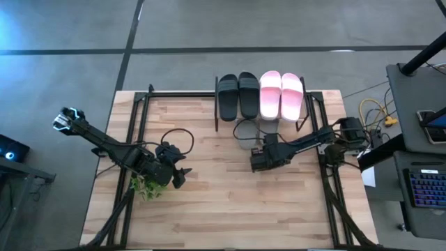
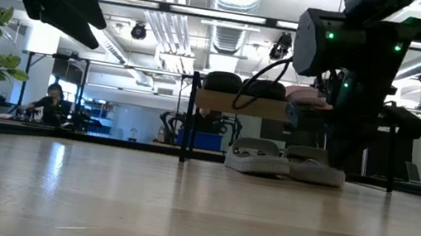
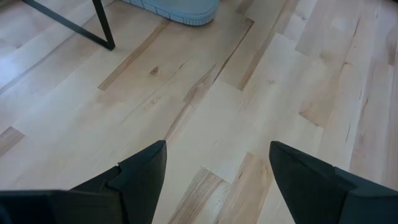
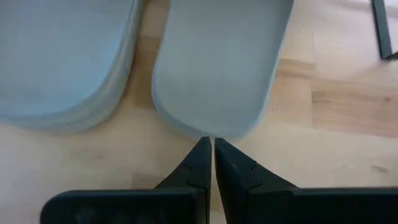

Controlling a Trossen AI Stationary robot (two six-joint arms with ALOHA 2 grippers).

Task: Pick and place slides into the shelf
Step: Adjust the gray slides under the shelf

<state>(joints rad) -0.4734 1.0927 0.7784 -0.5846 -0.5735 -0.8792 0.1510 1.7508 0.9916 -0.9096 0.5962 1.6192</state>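
Note:
The shelf [image 1: 259, 94] stands at the table's far middle, with a black pair of slides [image 1: 237, 95] and a pale pink pair [image 1: 281, 95] on its top board. Two grey slides [image 4: 217, 68] [image 4: 62, 62] lie side by side on the table under the shelf, soles down. My right gripper [image 4: 208, 144] is shut, its tips at the near end of one grey slide. My left gripper [image 3: 217, 149] hangs open over bare wood at the table's left, nothing between its fingers. My right gripper's shut fingertips [image 4: 202, 149] stand right at the rounded near-end rim [image 4: 208, 134] of one grey slide, slanting down from the table's near side and pointing along it. Whether they touch the rim, I cannot tell. The slide lies flat on the table.
A potted green plant [image 1: 145, 187] stands by my left arm near the table's left edge. The shelf's thin black legs [image 2: 191, 115] stand beside the grey slides. Cables and a keyboard [image 1: 425, 188] lie past the table's right edge. Bare wood spans the near half.

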